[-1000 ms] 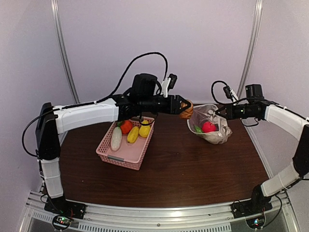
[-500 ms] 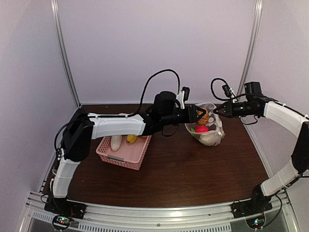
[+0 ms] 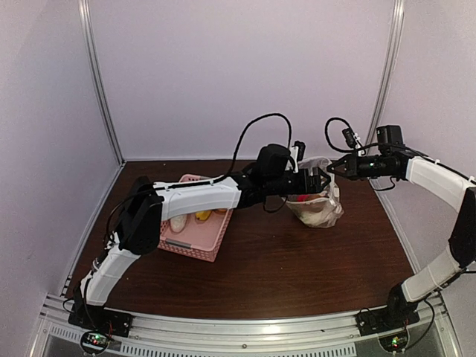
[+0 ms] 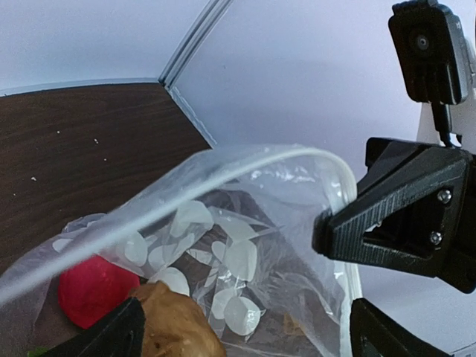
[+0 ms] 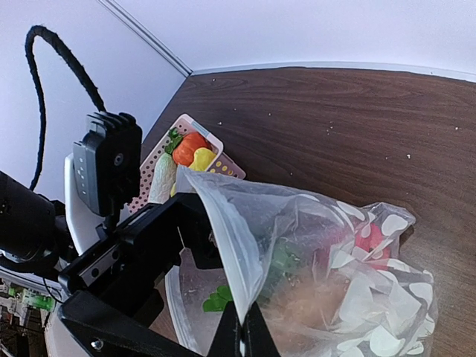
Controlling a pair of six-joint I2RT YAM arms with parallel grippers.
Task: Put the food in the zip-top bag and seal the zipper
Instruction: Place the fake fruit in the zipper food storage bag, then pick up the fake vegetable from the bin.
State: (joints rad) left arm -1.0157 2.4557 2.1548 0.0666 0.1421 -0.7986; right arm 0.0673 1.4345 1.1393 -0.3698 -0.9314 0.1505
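My right gripper [image 3: 332,169] is pinched shut on the upper rim of the zip-top bag [image 3: 316,204], holding its mouth up and open, and my left gripper [image 3: 318,181] sits inside that mouth with its fingers spread wide. A brown piece [image 4: 175,327] lies low between them, against one finger rather than clamped, so I read it as let go. A red piece [image 4: 93,286] lies beside it at the bag's bottom. What worries me is the way out. The zipper [image 4: 223,169] arcs right over the left fingers, and if I back out with the jaws this wide, a fingertip could hook that strip and drag the soft bag along. That would either tear the rim out of the right gripper's thin pinch or tip the bag and roll the food onto the table [image 3: 282,268]. The two grippers are also very near each other at the bag's mouth (the left wrist view is half filled by the right one), so a careless lift could knock them together. More food waits in the pink basket [image 3: 195,242], which sits well apart from the bag on my left arm's side; I can see a white piece [image 3: 178,222] and a yellow piece [image 3: 202,215]. If the mouth collapses, the later drops get harder, and the zipper is not yet closed.
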